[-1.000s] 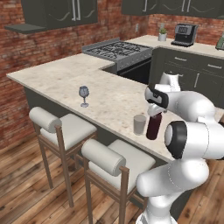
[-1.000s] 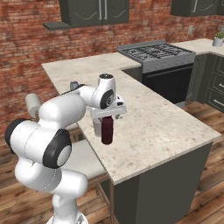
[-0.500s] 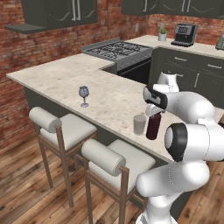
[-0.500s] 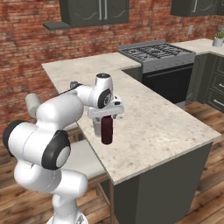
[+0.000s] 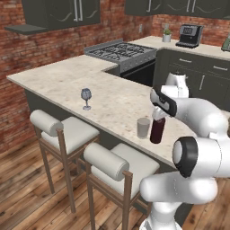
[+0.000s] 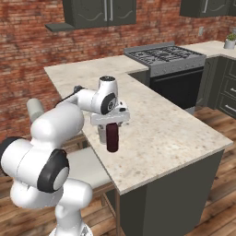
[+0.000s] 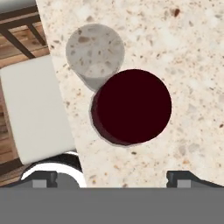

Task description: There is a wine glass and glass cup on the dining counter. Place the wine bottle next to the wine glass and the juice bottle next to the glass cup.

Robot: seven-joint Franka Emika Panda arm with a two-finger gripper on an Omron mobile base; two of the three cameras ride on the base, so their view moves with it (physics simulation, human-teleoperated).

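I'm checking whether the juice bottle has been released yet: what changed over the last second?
The gripper has drawn back sideways from the juice bottle, which now stands free on the dining counter beside the glass cup; the hand view shows the jaws spread wide of the cap. The bottle, cup and wine glass stayed put.

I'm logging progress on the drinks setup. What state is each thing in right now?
juice bottle: upright on the dining counter, capped, close beside the glass cup, not gripped.
glass cup: upright, empty, near the counter's stool-side edge.
wine glass: upright, empty, standing alone farther along the counter.
claw: open, beside the juice bottle's cap, fingers clear of it.
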